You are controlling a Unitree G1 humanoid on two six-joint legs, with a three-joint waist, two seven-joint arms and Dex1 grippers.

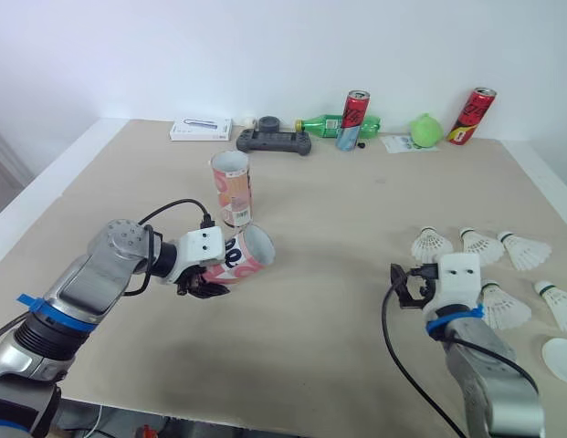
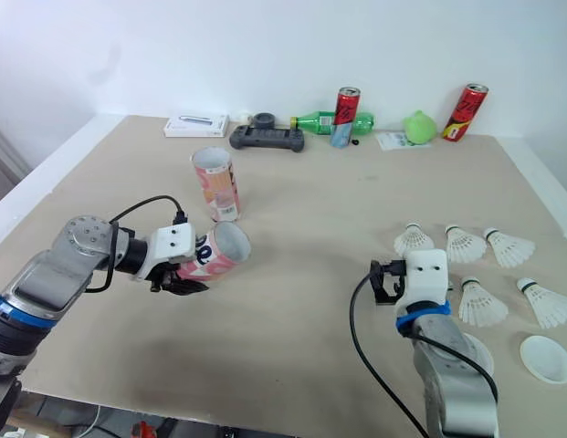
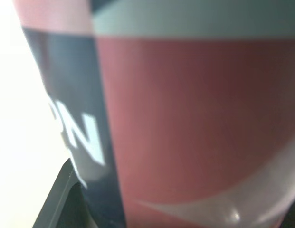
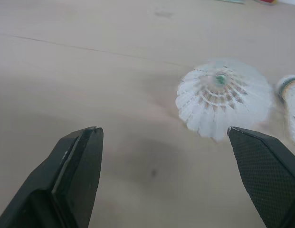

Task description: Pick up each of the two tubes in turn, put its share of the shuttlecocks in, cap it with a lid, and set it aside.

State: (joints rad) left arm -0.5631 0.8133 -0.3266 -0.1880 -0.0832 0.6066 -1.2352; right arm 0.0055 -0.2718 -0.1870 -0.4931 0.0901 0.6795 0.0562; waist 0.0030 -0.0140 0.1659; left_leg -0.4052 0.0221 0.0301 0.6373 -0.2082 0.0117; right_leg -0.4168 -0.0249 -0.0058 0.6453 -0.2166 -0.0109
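My left gripper [image 1: 206, 285] is shut on a pink tube [image 1: 247, 253], held just above the table and tipped on its side, its open mouth facing right. The tube's pink and dark label [image 3: 185, 118] is pressed close in the left wrist view. A second pink tube [image 1: 232, 187] stands upright just behind it. Several white shuttlecocks [image 1: 481, 245] lie at the right. My right gripper [image 1: 407, 285] is open, low over the table just left of them, with the nearest shuttlecock [image 4: 223, 97] ahead of its fingers [image 4: 76, 175]. A white lid [image 1: 561, 358] lies at the far right.
Along the back wall are a white box [image 1: 201, 130], a dark game controller [image 1: 274, 140], a green bottle [image 1: 330, 124], two red cans [image 1: 355, 113] [image 1: 472, 116] and a green ball [image 1: 426, 130]. The table edge [image 1: 46, 196] runs close on the left.
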